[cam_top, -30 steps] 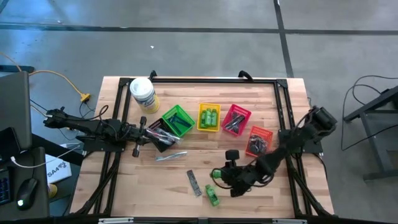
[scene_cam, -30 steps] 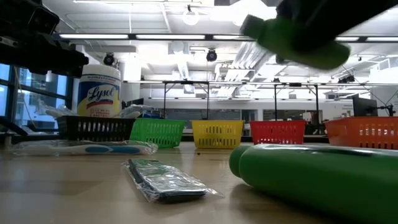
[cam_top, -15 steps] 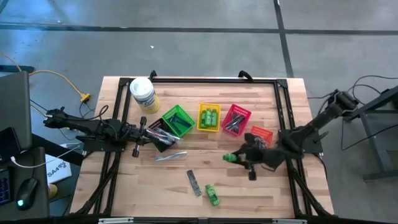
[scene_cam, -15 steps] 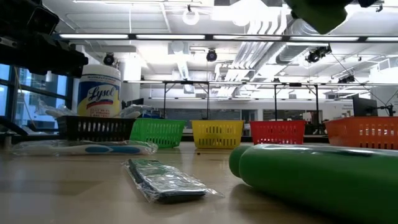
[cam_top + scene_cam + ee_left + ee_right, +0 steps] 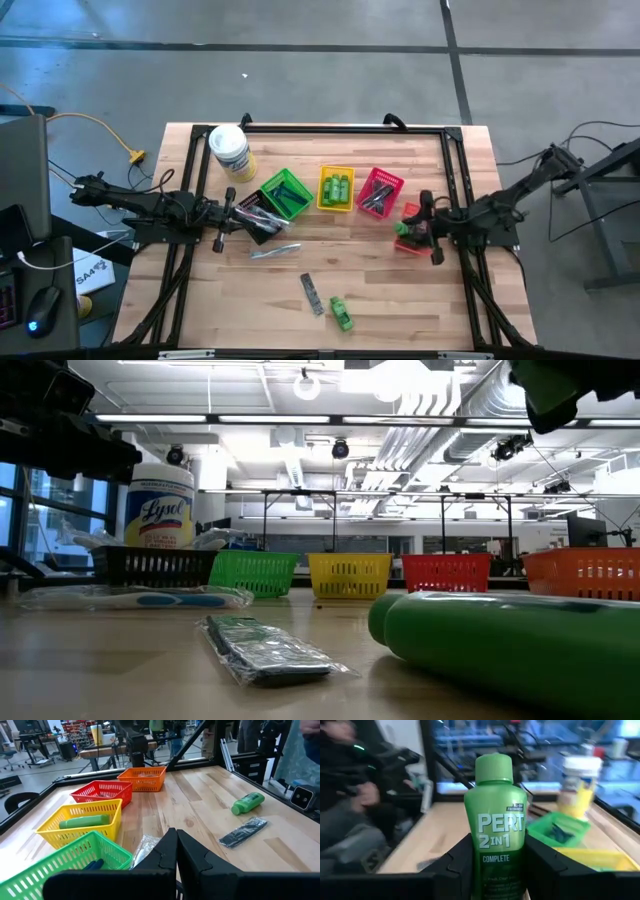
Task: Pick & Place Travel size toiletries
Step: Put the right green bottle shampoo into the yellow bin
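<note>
You can't read the contents of the orange basket (image 5: 418,228): the right gripper (image 5: 404,229) covers it. The near green bottle (image 5: 510,642) runs off the low view's edge.

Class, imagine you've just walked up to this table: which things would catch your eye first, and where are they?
The right gripper holds a bright green Pert bottle upright above the orange basket at the table's right. A row of coloured baskets crosses the middle, and a second green bottle lies near the front edge beside a wrapped dark comb.
</note>
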Controlling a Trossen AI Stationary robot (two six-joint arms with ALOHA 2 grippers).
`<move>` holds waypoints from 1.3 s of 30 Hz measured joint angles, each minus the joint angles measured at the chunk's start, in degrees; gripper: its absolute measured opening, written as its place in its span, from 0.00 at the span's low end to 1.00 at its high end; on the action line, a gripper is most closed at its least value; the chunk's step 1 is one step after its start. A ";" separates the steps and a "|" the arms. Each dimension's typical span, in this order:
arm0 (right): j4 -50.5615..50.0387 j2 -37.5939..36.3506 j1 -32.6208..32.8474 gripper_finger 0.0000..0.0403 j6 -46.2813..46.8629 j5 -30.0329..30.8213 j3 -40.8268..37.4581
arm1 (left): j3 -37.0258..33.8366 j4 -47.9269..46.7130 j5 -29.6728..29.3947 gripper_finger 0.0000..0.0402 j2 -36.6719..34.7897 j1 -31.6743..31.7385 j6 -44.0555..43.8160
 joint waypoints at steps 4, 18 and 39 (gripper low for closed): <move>0.07 -8.22 -4.09 0.29 -3.00 -8.02 -2.46 | 0.00 0.30 -0.03 0.00 0.00 0.00 0.30; -2.00 -27.36 -15.45 0.30 -3.83 -14.29 -10.19 | 0.00 -0.03 -0.09 0.00 0.02 0.00 0.02; -0.77 -32.46 -16.06 0.30 -3.72 -11.46 -16.10 | 0.00 -0.08 -0.03 0.00 0.01 0.00 -0.03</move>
